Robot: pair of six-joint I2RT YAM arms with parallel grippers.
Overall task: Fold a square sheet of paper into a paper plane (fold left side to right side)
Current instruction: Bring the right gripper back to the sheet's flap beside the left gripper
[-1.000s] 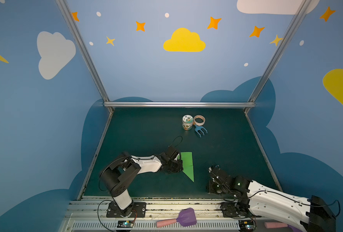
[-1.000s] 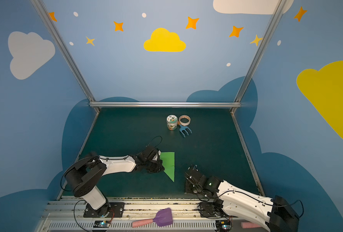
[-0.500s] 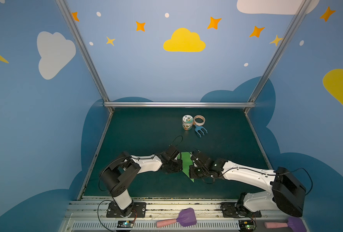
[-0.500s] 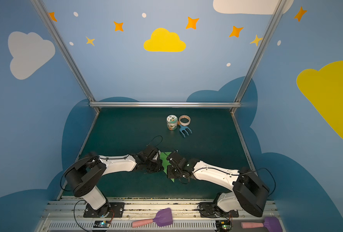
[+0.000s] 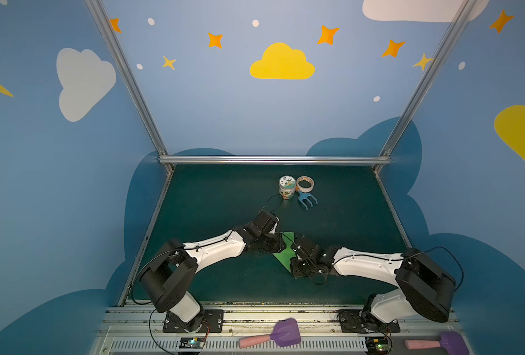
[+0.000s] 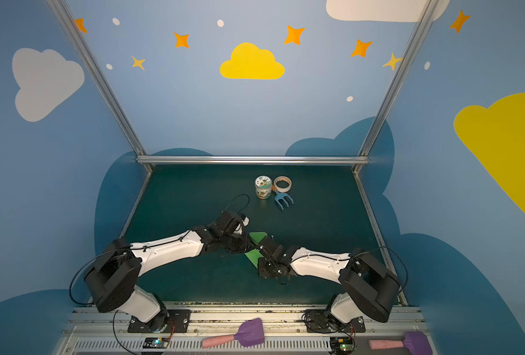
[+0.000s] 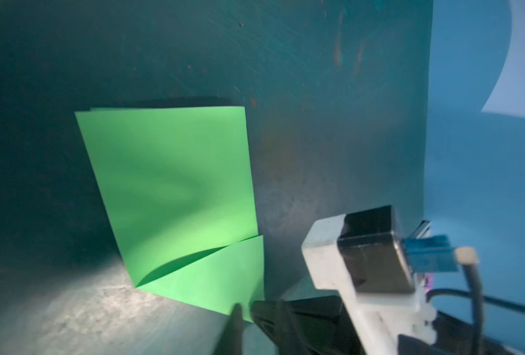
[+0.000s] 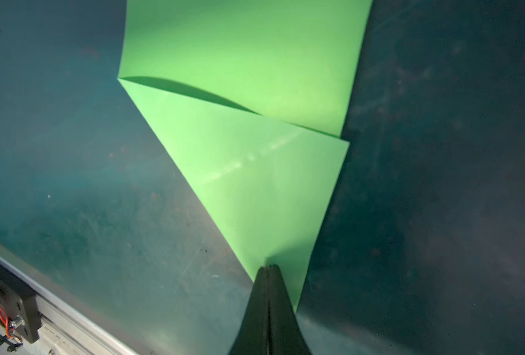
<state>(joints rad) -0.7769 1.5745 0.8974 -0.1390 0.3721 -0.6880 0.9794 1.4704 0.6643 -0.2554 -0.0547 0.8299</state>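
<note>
folded paper, R gripper pressing tip

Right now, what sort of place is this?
Probably a robot test booth: left arm and right arm bolted to a rail, a dark green table, blue walls painted with clouds and stars.
</note>
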